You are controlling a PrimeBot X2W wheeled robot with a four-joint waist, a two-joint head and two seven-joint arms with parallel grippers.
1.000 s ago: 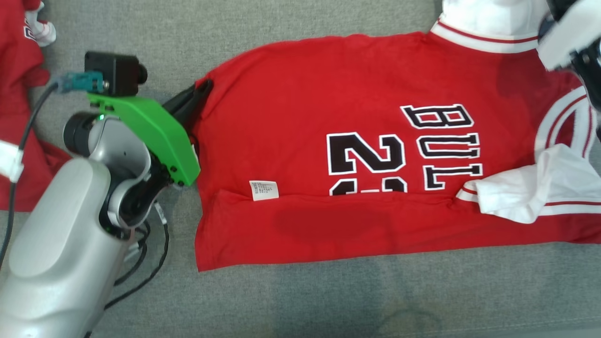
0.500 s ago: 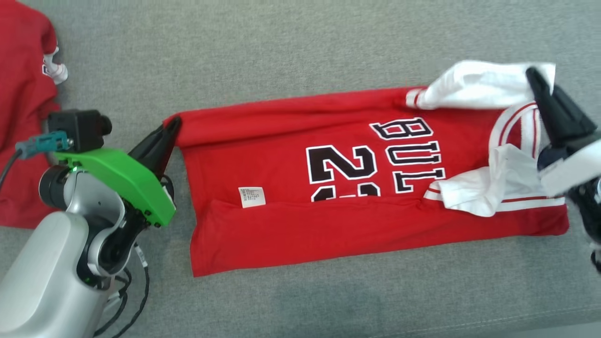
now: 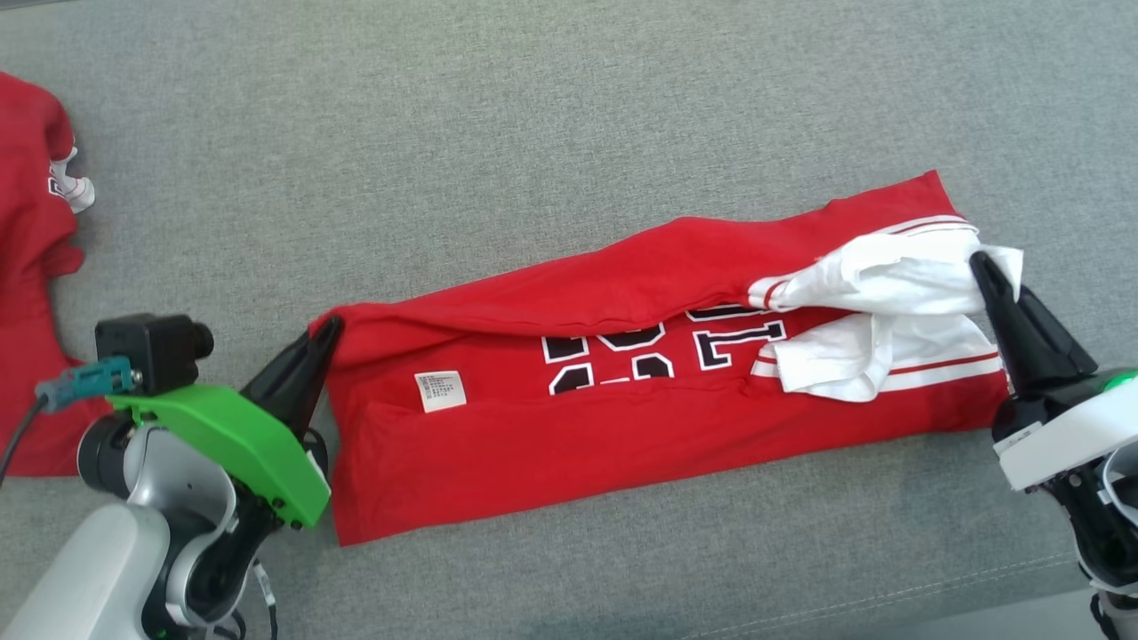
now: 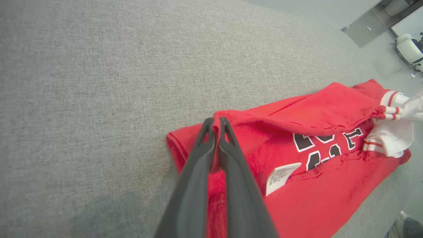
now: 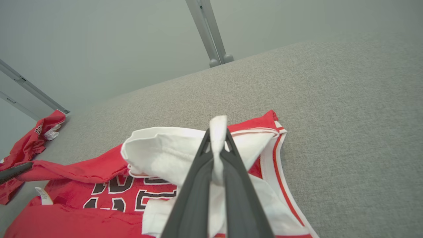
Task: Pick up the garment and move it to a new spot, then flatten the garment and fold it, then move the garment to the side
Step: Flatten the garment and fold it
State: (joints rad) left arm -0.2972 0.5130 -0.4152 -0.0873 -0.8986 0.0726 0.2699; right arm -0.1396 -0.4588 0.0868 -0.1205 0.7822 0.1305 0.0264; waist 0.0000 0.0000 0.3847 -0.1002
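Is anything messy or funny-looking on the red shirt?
Yes. The red shirt isn't folded neatly: its white fabric is bunched up at the end pinched by the right end effector, and the top flap lies crooked, hiding half the black lettering. A white label pokes out too.

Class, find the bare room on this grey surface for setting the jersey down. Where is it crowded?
Free: the wide grey surface beyond the red jersey, right of the second red garment; also the narrower strip along the jersey's near edge. Crowded: the left edge, where that second garment lies.
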